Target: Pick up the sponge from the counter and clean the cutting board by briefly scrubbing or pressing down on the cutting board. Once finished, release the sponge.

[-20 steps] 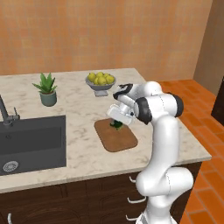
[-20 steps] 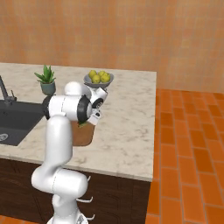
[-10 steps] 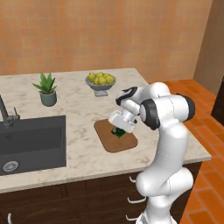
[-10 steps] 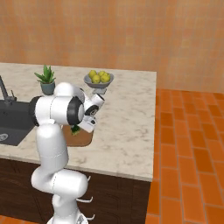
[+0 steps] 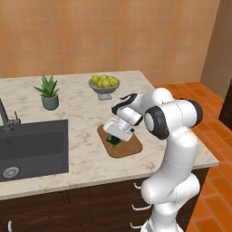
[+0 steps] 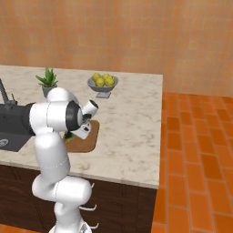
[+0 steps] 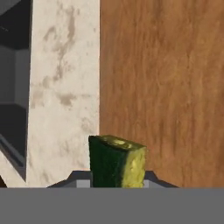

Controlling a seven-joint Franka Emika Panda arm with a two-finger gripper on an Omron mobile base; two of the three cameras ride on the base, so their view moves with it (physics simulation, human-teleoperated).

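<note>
Beige marbled desk [image 5: 86,158] runs under an orange wall, with a dark sink [image 5: 31,147] inset toward its left end. Near the desk's front edge lies the wooden cutting board [image 5: 129,147], bare stone on its far and right sides. Over the board's sink-side edge, the end effector [image 5: 114,138] is clamped on the green-and-yellow sponge [image 7: 117,162], low over the wood. Farther back stand a fruit bowl [image 5: 104,86] and a potted plant [image 5: 48,93], well apart from the board.

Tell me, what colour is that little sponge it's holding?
Dark green with a yellow layer; the sponge shows best in the hand view.
</note>
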